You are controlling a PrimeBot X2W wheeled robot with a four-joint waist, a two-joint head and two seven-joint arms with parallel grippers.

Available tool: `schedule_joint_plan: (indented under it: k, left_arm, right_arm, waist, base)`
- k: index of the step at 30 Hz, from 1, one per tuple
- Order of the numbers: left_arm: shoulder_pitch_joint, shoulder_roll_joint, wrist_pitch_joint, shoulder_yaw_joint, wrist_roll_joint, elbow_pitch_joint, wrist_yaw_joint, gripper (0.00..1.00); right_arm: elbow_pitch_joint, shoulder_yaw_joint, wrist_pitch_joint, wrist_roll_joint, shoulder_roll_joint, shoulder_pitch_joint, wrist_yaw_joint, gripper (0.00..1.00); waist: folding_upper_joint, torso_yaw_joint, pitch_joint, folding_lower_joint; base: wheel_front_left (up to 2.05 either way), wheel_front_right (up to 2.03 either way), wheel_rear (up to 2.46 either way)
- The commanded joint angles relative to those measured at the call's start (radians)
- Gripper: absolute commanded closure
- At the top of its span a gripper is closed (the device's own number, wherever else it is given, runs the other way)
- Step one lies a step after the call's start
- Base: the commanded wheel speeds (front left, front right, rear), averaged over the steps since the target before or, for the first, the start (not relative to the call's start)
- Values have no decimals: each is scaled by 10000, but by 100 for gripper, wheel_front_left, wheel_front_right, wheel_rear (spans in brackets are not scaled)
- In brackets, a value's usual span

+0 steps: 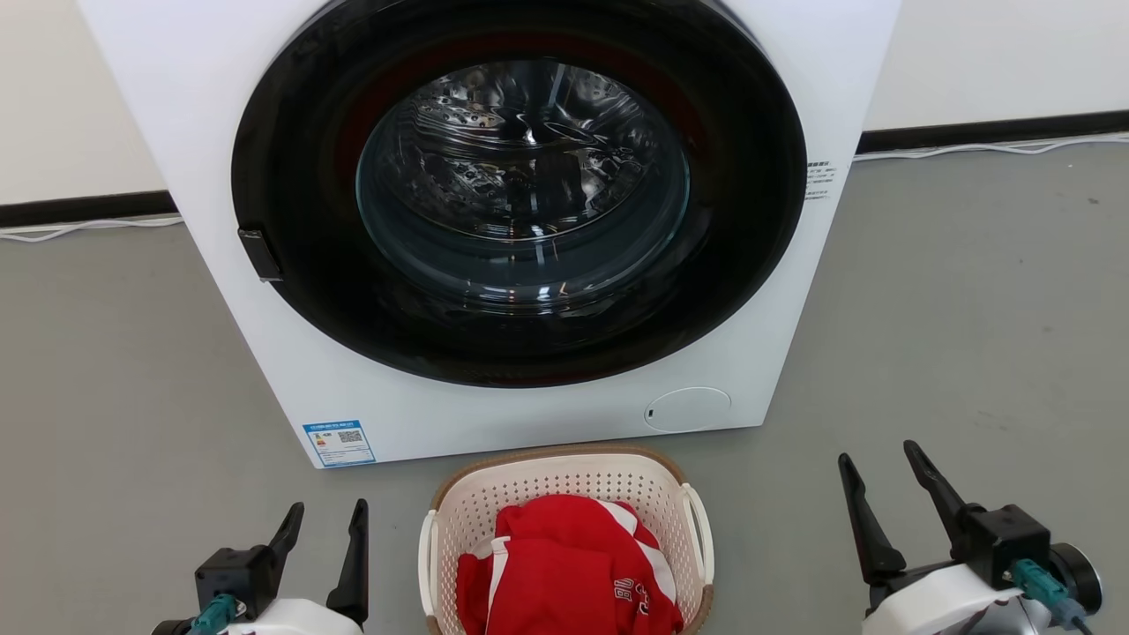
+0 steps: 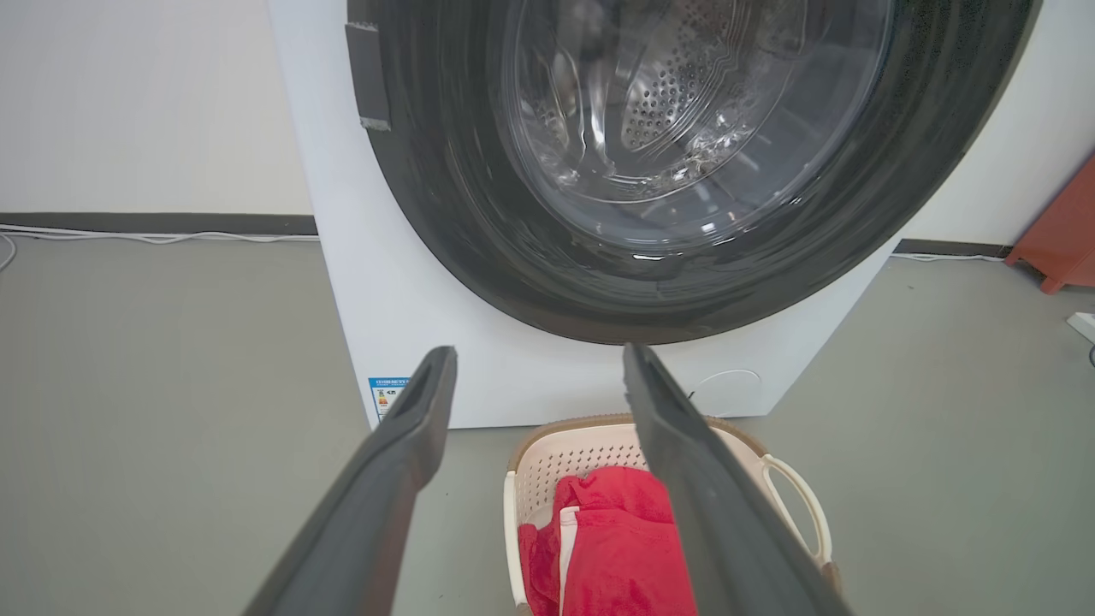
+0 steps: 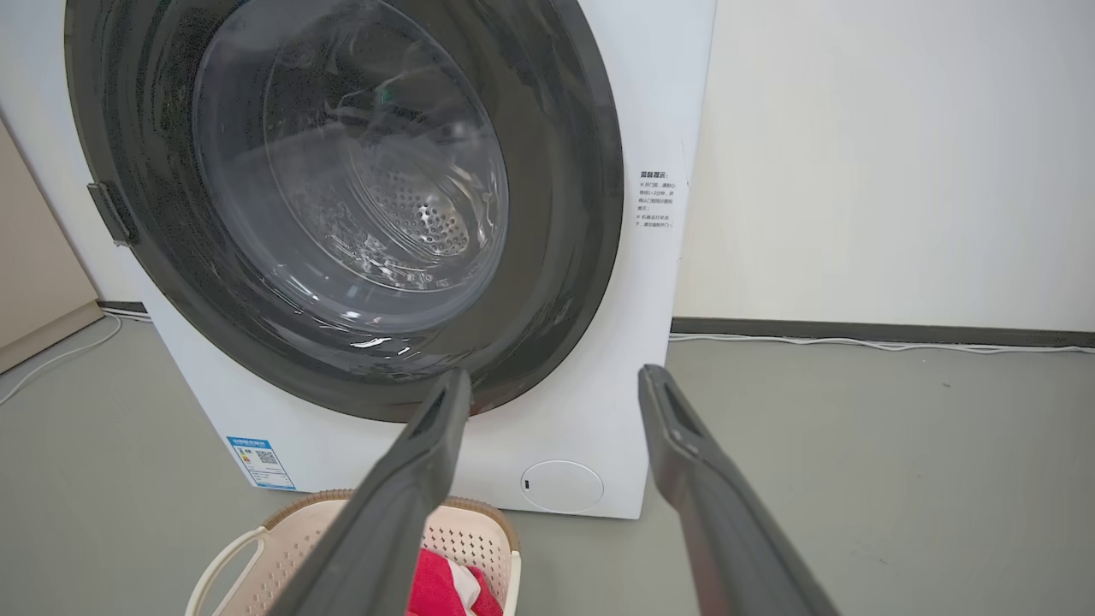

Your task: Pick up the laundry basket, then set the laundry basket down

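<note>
One laundry basket point(image 1: 564, 485) is sitting on the grey floor point(image 1: 970, 353), right in front of the washing machine point(image 1: 441, 414) and between my two arms. It's got a bundle of red cloth point(image 1: 569, 573) with white stripes in it; can't tell if that's one garment or more. There's white lettering on the cloth near the bottom edge of the head view, but it's cut off, so I can't read it. The basket's two white side handles are both free.

Left end effector point(image 1: 327, 505) has its fingers spread apart and isn't holding anything; it's off to the basket's left, not touching. Right end effector point(image 1: 878, 452) is also spread open and empty, well off to the right.

The machine's round door is closed and the drum looks empty through the glass. Labels: one blue sticker point(image 1: 340, 443) with a QR code at the lower left corner, plus one small block of print point(image 1: 819, 179) beside the door, too tiny to read.
</note>
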Motion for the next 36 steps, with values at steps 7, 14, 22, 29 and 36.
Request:
schedule_joint_plan:
  k: [7, 14, 22, 29, 36]
  left_arm:
    - [-614, 116, -205, 342, 470, -140, -61, 0]
    - [-618, 118, -205, 377, 434, -74, -61, 0]
    - [-648, 124, -205, 344, 402, -19, -61, 0]
    - [-823, 144, -205, 252, 329, 122, -61, 0]
    - [-1667, 193, -205, 100, 15, 870, -61, 0]
  right_arm:
    - [-114, 184, -237, -438, -116, -420, 69, 0]
    - [33, 147, -237, -371, -87, -400, 69, 0]
    - [79, 164, -237, -371, -79, -439, 69, 0]
    - [228, -18, -237, -333, 73, -625, 69, 0]
    - [918, 52, -237, -350, 183, -1463, 69, 0]
  waist:
    - [0, -54, 13, 0]
    - [0, -80, -2, 0]
    - [0, -57, 38, 0]
    - [0, -5, 317, 0]
    - [0, 77, 1273, 0]
  base:
    - [0, 0, 0]
    - [0, 0, 0]
    - [0, 0, 0]
    - [0, 0, 0]
    - [0, 0, 0]
